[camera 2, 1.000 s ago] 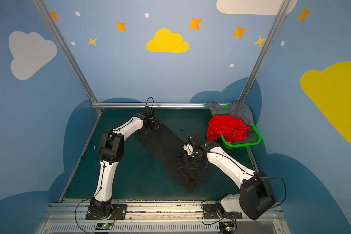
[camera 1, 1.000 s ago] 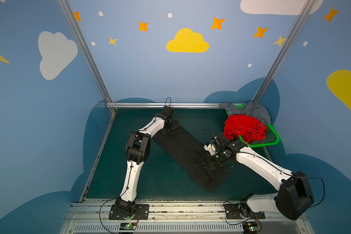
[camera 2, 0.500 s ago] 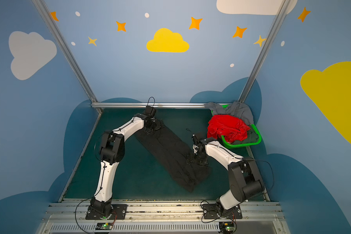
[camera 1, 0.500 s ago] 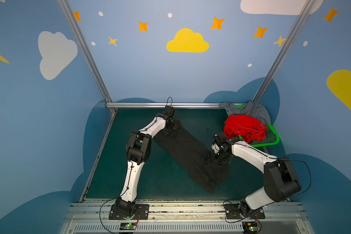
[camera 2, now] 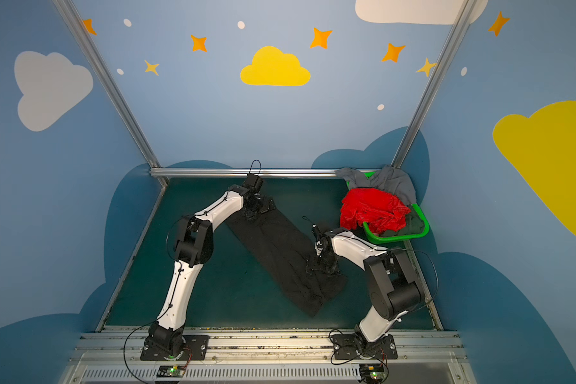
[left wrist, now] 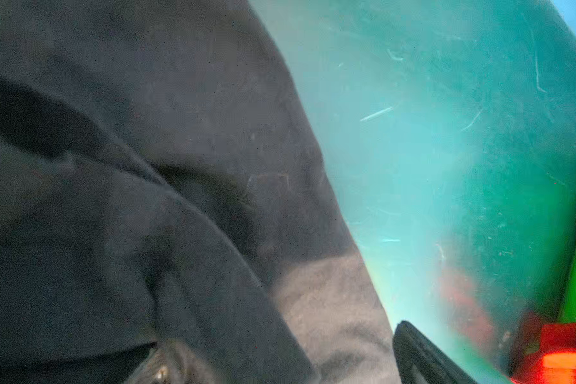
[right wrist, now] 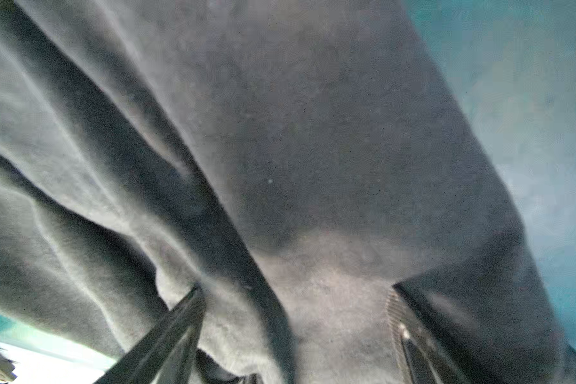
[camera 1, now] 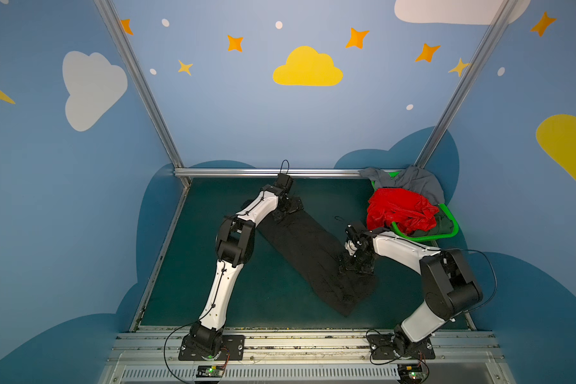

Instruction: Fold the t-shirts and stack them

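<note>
- While looking down in both top views, finding the black t-shirt (camera 1: 313,256) lying on the mat (camera 1: 213,282) as one long strip, with its long axis running from far left to near right.
- Placing the left gripper (camera 1: 285,212) low over the strip's far end and the right gripper (camera 1: 354,266) low on its right-hand edge, toward the near end, so putting each arm nearer its own end.
- Noting the red t-shirt (camera 1: 399,209), grey t-shirt (camera 1: 419,183) and dark green t-shirt (camera 1: 444,222) heaping in the basket (camera 1: 446,234) at the far right, well apart from the strip.
- Turning to the left wrist view, seeing black cloth on one side and bare mat on the other, with only one finger (left wrist: 423,359) showing. Reading the jaws as spread wide and pinching nothing.
- Turning to the right wrist view, seeing two fingers (right wrist: 173,325) standing well apart with a ridge of black cloth rising between them. Jaws released, straddling the ridge and not yet clamping it.
- Judging the coming fold as turning on that diagonal axis, likely carrying one end lengthwise over the other.
</note>
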Controlling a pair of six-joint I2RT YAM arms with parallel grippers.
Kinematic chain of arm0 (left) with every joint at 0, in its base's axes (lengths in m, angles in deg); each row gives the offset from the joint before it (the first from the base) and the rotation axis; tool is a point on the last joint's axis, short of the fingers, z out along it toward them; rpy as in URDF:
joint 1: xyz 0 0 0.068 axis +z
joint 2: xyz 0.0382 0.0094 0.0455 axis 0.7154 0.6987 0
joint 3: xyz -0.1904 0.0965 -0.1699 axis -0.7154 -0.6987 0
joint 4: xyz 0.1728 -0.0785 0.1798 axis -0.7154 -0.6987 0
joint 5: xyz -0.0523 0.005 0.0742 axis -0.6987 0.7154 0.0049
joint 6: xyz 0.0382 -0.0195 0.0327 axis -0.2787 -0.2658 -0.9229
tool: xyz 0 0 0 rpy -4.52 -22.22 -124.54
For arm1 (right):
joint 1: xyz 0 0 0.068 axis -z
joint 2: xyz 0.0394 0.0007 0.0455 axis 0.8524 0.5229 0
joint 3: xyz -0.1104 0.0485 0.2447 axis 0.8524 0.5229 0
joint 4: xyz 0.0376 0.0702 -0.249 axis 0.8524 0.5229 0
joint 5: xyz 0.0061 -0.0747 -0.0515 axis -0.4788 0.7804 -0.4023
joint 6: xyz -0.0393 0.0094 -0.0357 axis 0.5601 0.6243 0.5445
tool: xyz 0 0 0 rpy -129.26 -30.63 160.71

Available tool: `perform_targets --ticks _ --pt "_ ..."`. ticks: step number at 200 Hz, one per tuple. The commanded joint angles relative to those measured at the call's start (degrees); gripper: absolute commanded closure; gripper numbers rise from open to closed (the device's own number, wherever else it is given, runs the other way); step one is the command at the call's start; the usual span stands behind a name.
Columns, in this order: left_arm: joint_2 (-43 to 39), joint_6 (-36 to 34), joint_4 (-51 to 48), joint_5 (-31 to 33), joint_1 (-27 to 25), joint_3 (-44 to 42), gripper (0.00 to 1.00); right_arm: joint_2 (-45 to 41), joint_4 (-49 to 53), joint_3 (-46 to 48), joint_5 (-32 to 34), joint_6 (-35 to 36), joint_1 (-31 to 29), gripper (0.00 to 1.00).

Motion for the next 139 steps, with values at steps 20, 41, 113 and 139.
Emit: perform_targets --ticks 20,41,113,139 --pt "4.18 -1.68 -5.01 -0.46 0.39 6.11 0.02 1.58 -1.0 1.53 -4.24 -1.63 -5.41 0.15" --pt "6.9 -3.14 -7.01 -1.97 1.0 11.11 0.02 2.27 -1.27 0.29 -7.91 -2.36 -7.54 0.15" --pt "12.16 -4.74 -6.71 -6.39 2.7 20.04 0.02 6.93 0.57 -3.88 -9.9 -3.05 -15.82 0.15" --pt "13.74 -4.78 -6.89 -7.29 2.73 24.0 0.02 7.59 0.0 -4.79 -10.39 -4.47 -17.24 0.15"
